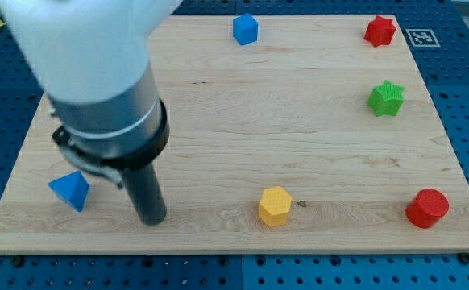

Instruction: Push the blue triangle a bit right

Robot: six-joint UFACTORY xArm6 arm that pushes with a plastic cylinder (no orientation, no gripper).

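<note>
Rod tip (152, 219) on board (242, 121), right of blue triangle (70, 190), apart, no fingers fitted, arm top cut off.

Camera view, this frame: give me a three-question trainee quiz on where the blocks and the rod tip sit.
1. True or false: my tip is at the view's right of the blue triangle.
2. Which block lies nearest the view's bottom right corner? A) green star B) red cylinder C) yellow hexagon
3. Fill in: the blue cube and the red star sit along the view's ____ edge.

Key: 1 true; 2 B; 3 top.
</note>
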